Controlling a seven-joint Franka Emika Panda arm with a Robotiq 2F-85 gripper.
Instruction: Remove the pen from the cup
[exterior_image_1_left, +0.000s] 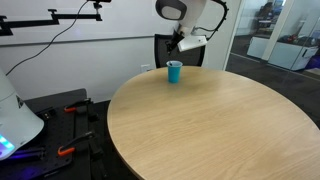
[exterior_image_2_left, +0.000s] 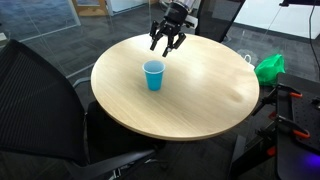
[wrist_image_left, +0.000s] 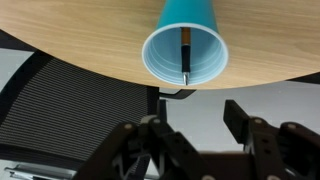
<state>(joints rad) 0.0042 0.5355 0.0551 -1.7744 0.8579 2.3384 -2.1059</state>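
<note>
Just ahead of the claw (wrist_image_left: 198, 135), in the wrist view, stands a smooth, tapered teal-blue cup (wrist_image_left: 185, 45) with a paler rim. A thin, dark reddish-brown pen (wrist_image_left: 186, 55) leans inside it against the wall. The claw is released, its black fingers (wrist_image_left: 245, 120) partly open, apart from the cup and holding nothing. The cup rests on a round desk of light wood grain (exterior_image_2_left: 200, 95), near the curved edge. Beyond that edge sits a black mesh chair (wrist_image_left: 60, 100). In an exterior view, a bright green object (exterior_image_2_left: 268, 67) lies well apart from the claw, off the desk's rim. Around the cup the desk surface is bare.
</note>
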